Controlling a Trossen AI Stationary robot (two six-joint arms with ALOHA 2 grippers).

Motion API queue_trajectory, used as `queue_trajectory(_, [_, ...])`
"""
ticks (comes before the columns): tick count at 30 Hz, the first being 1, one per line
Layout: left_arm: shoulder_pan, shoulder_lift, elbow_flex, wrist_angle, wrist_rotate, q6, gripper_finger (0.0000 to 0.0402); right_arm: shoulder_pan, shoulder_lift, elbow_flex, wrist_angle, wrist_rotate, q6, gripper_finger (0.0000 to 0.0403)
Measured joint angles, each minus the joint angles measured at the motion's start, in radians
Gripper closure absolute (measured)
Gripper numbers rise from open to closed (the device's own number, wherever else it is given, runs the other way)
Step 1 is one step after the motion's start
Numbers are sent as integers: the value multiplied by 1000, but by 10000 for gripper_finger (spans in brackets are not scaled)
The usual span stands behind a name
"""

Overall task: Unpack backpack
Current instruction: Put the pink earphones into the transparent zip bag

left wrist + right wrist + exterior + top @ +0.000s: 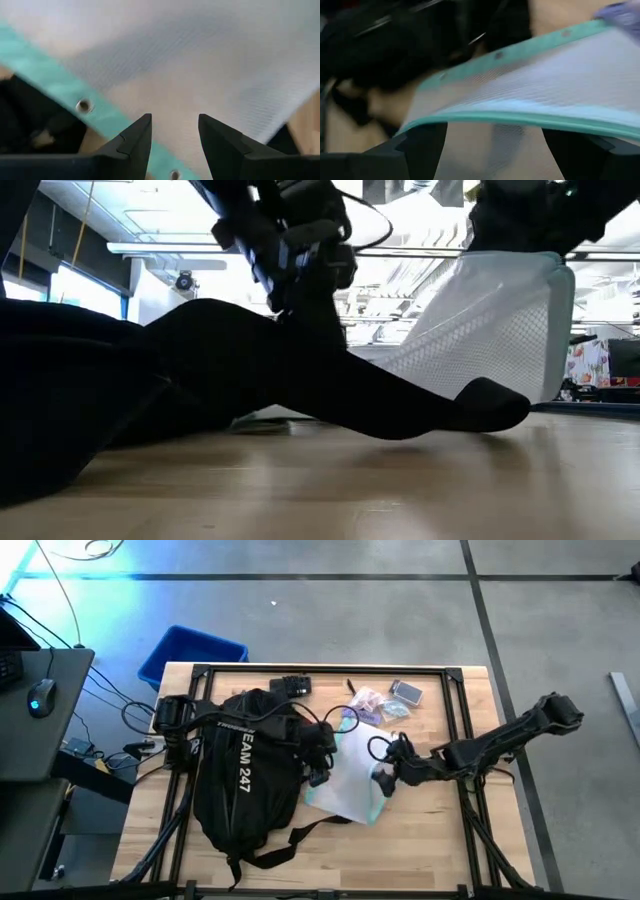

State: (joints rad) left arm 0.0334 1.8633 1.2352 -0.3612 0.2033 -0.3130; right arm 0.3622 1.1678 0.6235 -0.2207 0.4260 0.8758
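The black backpack (240,780) with white "TEAM 247" lettering lies flat on the table's left half; in the low view it is the dark mass (150,370). Beside it, at the table's middle, is a white mesh pouch (350,765) with a teal border. Its right end (540,290) is raised and its left end is down behind a backpack strap (470,405). My right gripper (385,778) is open at the pouch. My left gripper (175,137) is open and points down over the pouch's mesh face beside the teal border (60,85); I cannot tell whether it touches the pouch. My right gripper has the pouch's teal-bordered edge (520,120) across its two wide-set fingers (420,147), not gripped between them, coming slantwise from the table's right side. That edge runs bowed from one finger to the other. The pouch is tilted, with its right end lifted and its other end down by the backpack.
Along the table's far edge lie a black item (290,686), small packets (368,700) and a small flat device (405,692). A blue bin (190,655) stands beyond the far left corner. Backpack straps (300,835) trail toward the near edge. The table's right part shows bare wood (440,830).
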Motion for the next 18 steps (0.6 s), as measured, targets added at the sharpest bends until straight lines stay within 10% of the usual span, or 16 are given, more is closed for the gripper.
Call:
queue_trajectory(7, [1,1,-95,-2,-133,1,262,19,-85,0,-61,-423,-57,99])
queue_trajectory(18, [40,-1,-156,13,-136,1,262,126,-88,21,-252,-299,-10,99])
